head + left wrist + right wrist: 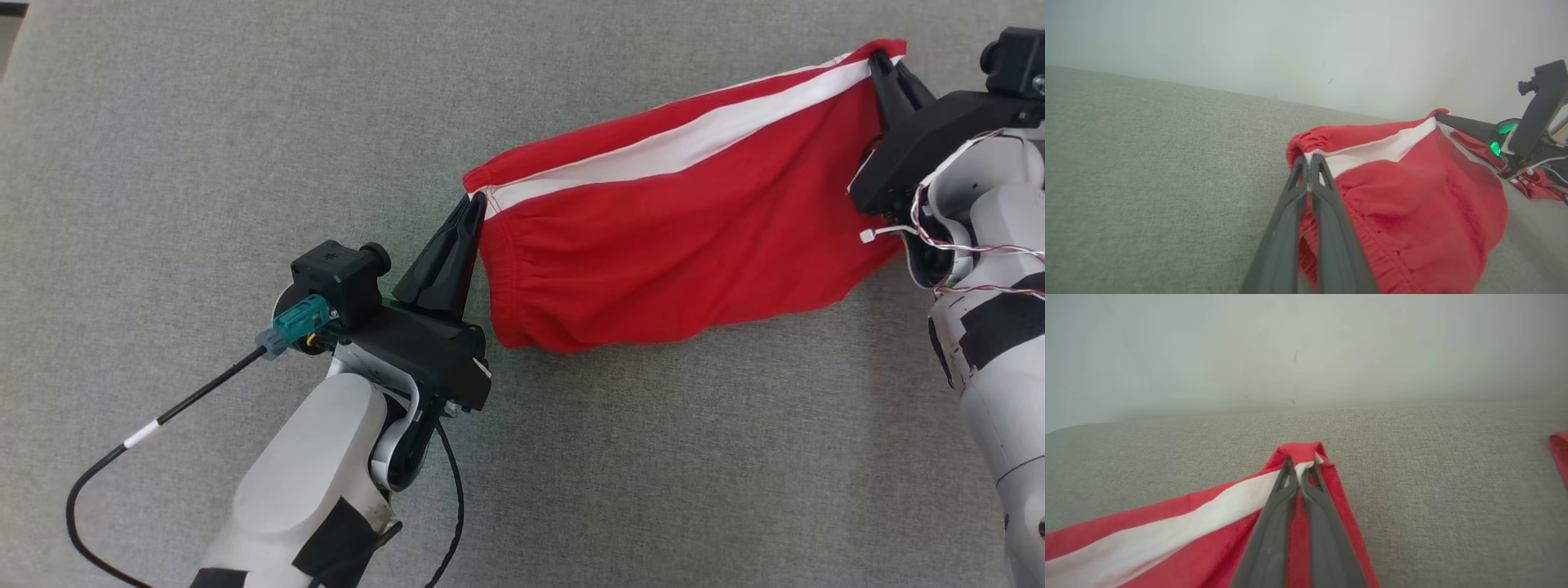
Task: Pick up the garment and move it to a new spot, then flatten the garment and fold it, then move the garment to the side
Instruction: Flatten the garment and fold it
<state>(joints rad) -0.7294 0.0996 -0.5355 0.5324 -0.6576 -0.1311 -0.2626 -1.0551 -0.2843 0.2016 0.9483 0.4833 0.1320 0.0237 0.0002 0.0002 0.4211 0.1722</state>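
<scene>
Garment [678, 245], red with a white stripe [694, 143], spans centre to upper right of the head view over the grey fabric surface [204, 147]. Left gripper [475, 200], jaws pinched together on the gathered elastic corner, centre frame. Right gripper [879, 61], jaws likewise clamped on the opposite corner, upper right. Lower edge contact with surface unclear.

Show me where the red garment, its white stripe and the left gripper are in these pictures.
red garment [678, 245]: head view, middle of the plain red cloth.
white stripe [694, 143]: head view, midway along its length.
left gripper [473, 202]: head view, tips of its shut jaws on the garment's corner.
</scene>
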